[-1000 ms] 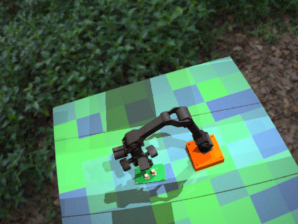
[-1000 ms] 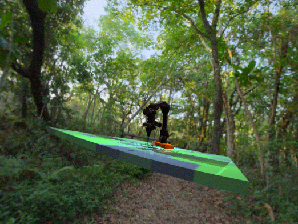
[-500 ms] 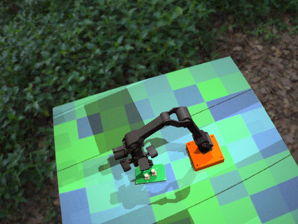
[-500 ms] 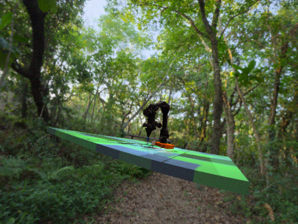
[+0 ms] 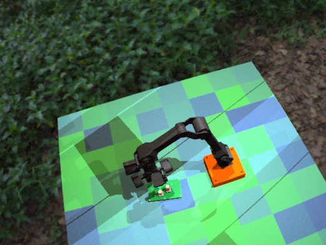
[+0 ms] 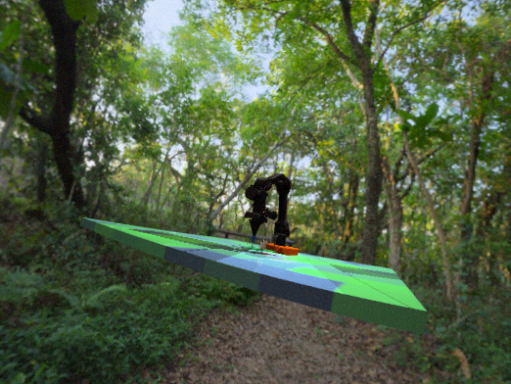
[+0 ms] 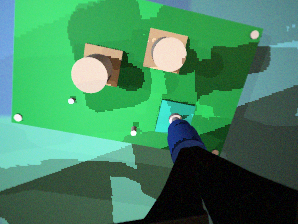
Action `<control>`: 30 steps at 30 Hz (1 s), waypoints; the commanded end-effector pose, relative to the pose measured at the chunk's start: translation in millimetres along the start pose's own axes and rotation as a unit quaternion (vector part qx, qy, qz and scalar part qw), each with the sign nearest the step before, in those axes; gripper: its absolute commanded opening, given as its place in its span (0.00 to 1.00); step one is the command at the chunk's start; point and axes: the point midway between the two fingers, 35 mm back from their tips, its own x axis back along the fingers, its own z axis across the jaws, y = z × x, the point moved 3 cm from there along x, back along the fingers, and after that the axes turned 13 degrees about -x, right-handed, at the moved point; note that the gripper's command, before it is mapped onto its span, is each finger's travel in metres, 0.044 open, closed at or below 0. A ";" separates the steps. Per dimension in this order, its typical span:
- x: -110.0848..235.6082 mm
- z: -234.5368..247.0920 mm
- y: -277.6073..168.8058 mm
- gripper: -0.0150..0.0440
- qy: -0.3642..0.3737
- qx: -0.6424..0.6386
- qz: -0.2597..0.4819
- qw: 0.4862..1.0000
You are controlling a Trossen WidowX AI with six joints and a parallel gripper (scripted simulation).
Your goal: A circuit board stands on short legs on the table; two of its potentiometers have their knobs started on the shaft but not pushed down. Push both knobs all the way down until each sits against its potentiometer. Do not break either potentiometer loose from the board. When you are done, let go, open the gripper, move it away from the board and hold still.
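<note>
Circuit board with two pale knobs sits toward the near-left part of the worktop, beside the arm's orange base plate.

Both knobs, the left one and the right one, stand on tan potentiometer bodies, and in the wrist view the left looks offset from its body, so I judge it is not seated; how far down the right one sits I cannot tell. The gripper hangs over the board's far-left edge with its fingers pressed together and nothing between them, probably so the closed tip can serve as a pusher. That tip is over a small teal component, beside the right knob rather than above either one, so a sideways shift seems needed before pressing straight down.
</note>
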 end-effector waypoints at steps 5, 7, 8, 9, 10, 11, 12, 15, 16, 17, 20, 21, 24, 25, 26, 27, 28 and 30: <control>0.2 -0.3 -0.4 0.25 -0.001 0.002 0.002 1.000; 0.0 -0.3 -0.4 0.25 -0.001 0.002 0.002 1.000; -0.5 -0.3 -0.4 0.25 -0.001 0.002 0.002 1.000; -1.1 -0.3 -0.4 0.25 -0.001 0.002 0.002 1.000; -1.9 -0.3 -0.4 0.25 -0.001 0.002 0.002 1.000; -2.9 -0.3 -0.4 0.25 -0.001 0.002 0.002 1.000; -3.8 -0.3 -0.4 0.25 -0.001 0.002 0.002 1.000; -5.3 -0.3 -0.4 0.25 -0.001 0.002 0.002 1.000; -5.3 -0.3 -0.4 0.25 -0.001 0.002 0.002 1.000; -5.3 -0.3 -0.4 0.25 -0.001 0.002 0.002 1.000; -5.3 -0.3 -0.4 0.25 -0.001 0.002 0.002 1.000; -5.3 -0.3 -0.4 0.25 -0.001 0.002 0.002 1.000; -6.6 -0.3 -0.4 0.25 -0.001 0.002 0.002 1.000; -7.4 -0.3 -0.5 0.25 -0.001 0.002 0.002 1.000; -8.4 -0.3 -0.5 0.25 -0.001 0.002 0.002 1.000; -9.3 -0.3 -0.5 0.25 -0.001 0.002 0.002 1.000; -10.1 -0.3 -0.5 0.25 -0.001 0.002 0.002 1.000; -10.8 -0.3 -0.5 0.25 -0.001 0.002 0.002 1.000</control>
